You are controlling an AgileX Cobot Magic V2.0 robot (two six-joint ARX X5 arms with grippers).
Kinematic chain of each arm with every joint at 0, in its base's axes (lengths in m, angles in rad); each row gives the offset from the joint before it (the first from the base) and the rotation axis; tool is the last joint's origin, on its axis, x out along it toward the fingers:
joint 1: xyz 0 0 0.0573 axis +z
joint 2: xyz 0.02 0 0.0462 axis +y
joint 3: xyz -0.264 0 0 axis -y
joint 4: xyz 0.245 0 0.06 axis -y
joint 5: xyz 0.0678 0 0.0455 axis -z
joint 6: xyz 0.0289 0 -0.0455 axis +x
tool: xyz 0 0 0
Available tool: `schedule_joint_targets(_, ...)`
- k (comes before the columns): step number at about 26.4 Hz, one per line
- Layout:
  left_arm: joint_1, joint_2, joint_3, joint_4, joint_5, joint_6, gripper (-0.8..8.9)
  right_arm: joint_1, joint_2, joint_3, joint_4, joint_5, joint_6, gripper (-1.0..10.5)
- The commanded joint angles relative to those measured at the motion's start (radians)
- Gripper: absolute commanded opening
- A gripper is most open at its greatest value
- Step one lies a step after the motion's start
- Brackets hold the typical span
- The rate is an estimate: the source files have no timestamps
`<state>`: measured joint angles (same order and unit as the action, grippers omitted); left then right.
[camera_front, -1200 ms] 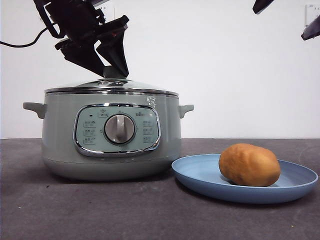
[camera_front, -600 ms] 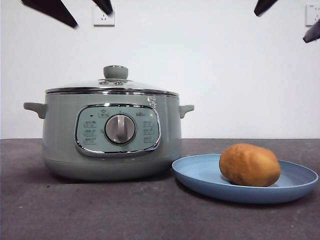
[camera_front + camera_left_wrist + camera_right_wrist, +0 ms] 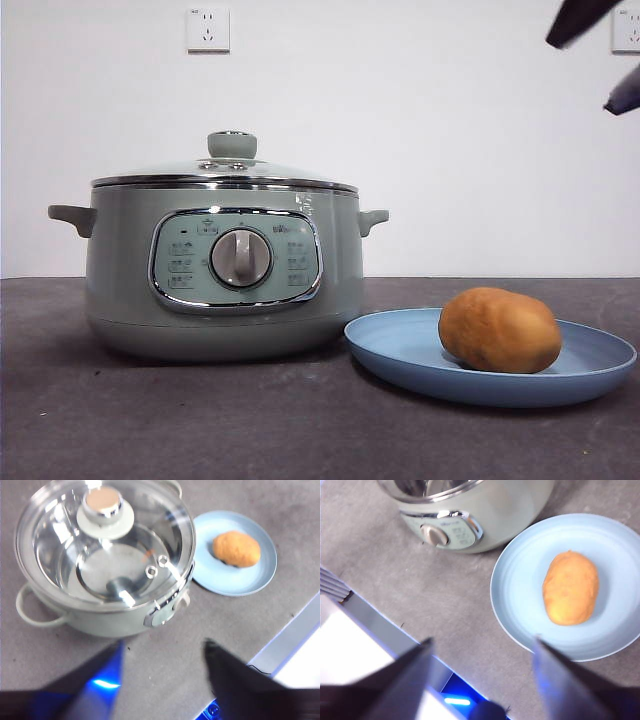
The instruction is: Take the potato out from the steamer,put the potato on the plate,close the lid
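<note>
Steamer (image 3: 222,270) sits on the table with lid (image 3: 224,170) seated on its rim, plate (image 3: 490,357) just beside it carrying the potato (image 3: 499,330), left gripper (image 3: 162,672) and right gripper (image 3: 482,667) both high above, jaws apart, empty.

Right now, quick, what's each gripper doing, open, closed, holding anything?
Left gripper: open, holding nothing, above the table in front of the steamer.
Right gripper: open, holding nothing, near the plate.
</note>
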<state>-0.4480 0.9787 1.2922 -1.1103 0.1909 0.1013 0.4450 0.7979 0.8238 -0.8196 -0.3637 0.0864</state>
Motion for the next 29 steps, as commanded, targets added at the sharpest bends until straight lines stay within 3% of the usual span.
schedule_joint_targets(1, -0.003, 0.000, -0.006, -0.001, 0.002, -0.003, -0.05, 0.001, -0.002, 0.000, 0.002, -0.001, 0.000, 0.0)
schedule_joint_targets(24, -0.003, 0.000, -0.006, 0.002, -0.004, 0.009, -0.04, 0.001, -0.002, 0.000, 0.002, 0.003, 0.001, 0.0)
schedule_joint_targets(27, 0.029, -0.028, -0.008, 0.050, -0.041, 0.025, -0.04, 0.001, -0.002, 0.000, 0.002, 0.003, 0.001, 0.0)
schedule_joint_targets(29, 0.076, -0.063, -0.015, 0.159, -0.046, 0.034, -0.04, 0.001, -0.002, 0.000, 0.002, 0.003, 0.001, 0.0)
